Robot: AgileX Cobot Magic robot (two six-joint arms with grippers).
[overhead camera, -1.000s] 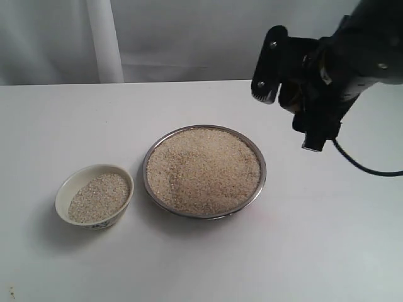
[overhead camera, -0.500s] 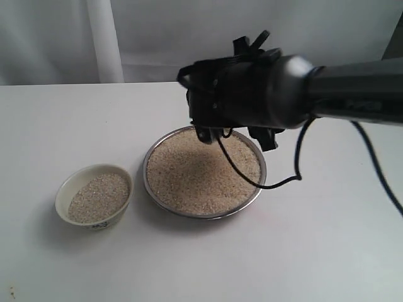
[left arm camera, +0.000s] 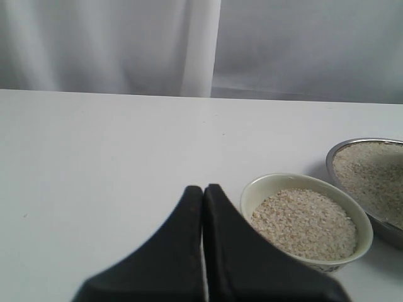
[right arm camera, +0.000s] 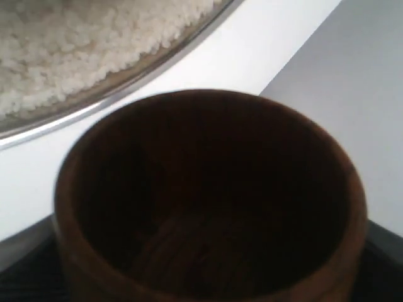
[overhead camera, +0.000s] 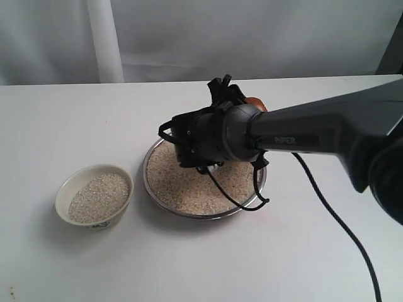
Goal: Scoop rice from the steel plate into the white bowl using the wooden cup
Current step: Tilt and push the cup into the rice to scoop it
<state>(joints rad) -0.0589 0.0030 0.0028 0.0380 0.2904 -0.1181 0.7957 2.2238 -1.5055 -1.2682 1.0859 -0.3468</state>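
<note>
Near steel plate [overhead camera: 189,214] rim, wooden cup [right arm camera: 208,207]

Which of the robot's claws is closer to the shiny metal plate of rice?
Right. The right claw, holding the wooden cup, hangs just by the steel plate's rim. The left claw is farther off, shut, with the white bowl between it and the plate.

Arm lettering: "PIPER" in pale capitals on the dark arm [overhead camera: 315,132], just right of the steel plate [overhead camera: 201,216].
Bowl print: dark marks near the base of the white bowl [overhead camera: 61,200], left of the plate; unreadable.
</note>
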